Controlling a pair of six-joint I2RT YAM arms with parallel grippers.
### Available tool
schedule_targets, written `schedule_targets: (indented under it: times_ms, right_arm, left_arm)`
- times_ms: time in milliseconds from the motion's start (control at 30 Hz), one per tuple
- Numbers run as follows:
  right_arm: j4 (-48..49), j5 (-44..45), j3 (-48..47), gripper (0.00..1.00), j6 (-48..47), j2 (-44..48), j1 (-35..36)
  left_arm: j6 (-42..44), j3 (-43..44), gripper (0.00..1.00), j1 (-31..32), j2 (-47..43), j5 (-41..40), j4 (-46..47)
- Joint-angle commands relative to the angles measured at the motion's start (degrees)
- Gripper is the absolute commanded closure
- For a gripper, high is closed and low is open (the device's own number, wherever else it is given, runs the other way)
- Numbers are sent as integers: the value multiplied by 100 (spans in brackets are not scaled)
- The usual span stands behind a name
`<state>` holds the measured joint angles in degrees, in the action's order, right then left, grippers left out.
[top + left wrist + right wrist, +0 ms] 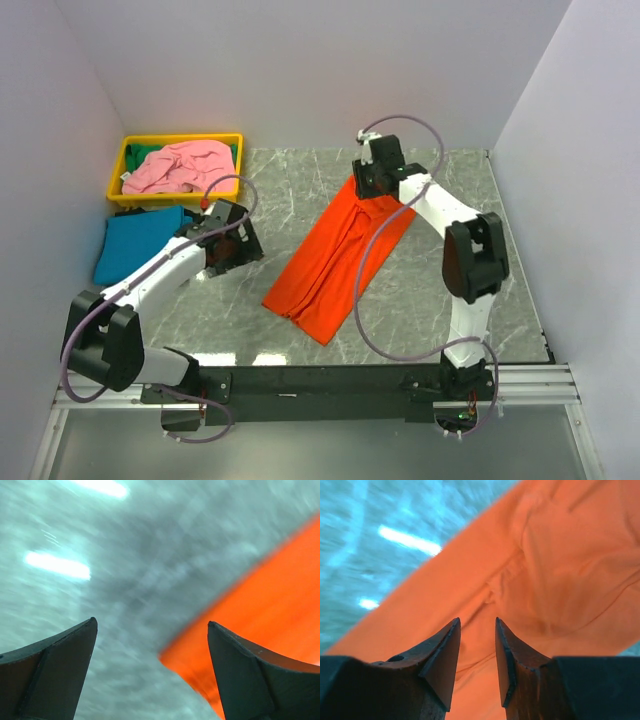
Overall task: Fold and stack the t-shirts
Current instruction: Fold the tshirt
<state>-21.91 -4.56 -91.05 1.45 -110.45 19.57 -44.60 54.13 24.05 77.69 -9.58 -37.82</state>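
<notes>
Orange is the colour in the middle of the scene. The orange t-shirt lies on the marble tabletop as a long narrow band, set diagonally, with creases running along its length. The teal t-shirt lies folded at the left, just beside the yellow tray. The pink t-shirt sits crumpled inside that tray, not yet folded.

The left claw has its fingers wide apart and holds nothing. It hangs over bare stone, near the lower corner of the orange band. The right claw is above the far end of the orange shirt, with its fingers only a little apart and no cloth between them. The tips do not touch the fabric; they are well above it.

I think the band must next be folded across its length. The band is several loose layers, so a pinch at one end may catch only the top layer, and the fold would then open when lifted. Pulling one end alone could also drag the band crooked over the smooth stone. The left arm passes close to the teal shirt, and a careless sweep could disturb it.
</notes>
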Motion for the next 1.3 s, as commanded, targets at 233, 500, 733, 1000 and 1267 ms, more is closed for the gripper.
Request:
schedule_targets:
  times_ms: [233,500,733,1000,1267]
  right_arm:
    - [-357,693,-1045,61,-479,-1223,125]
    - [-656,834,-1574,65,-629,-1734,170]
    - [-1043,596,-1995,69,-734,-2015,187]
    - [-1465,588,-2347,70,-787,-2332,205]
    - [-1132,596,-1979,100,-805,-1999,214]
  left_arm:
    - [909,-349,4,-393,-149,-940,838]
    - [1015,-306,8,-401,44,-756,882]
    - [1032,-306,8,-410,53,-791,864]
    - [1050,-306,9,-410,88,-791,864]
    - [1059,-298,9,-410,124,-835,856]
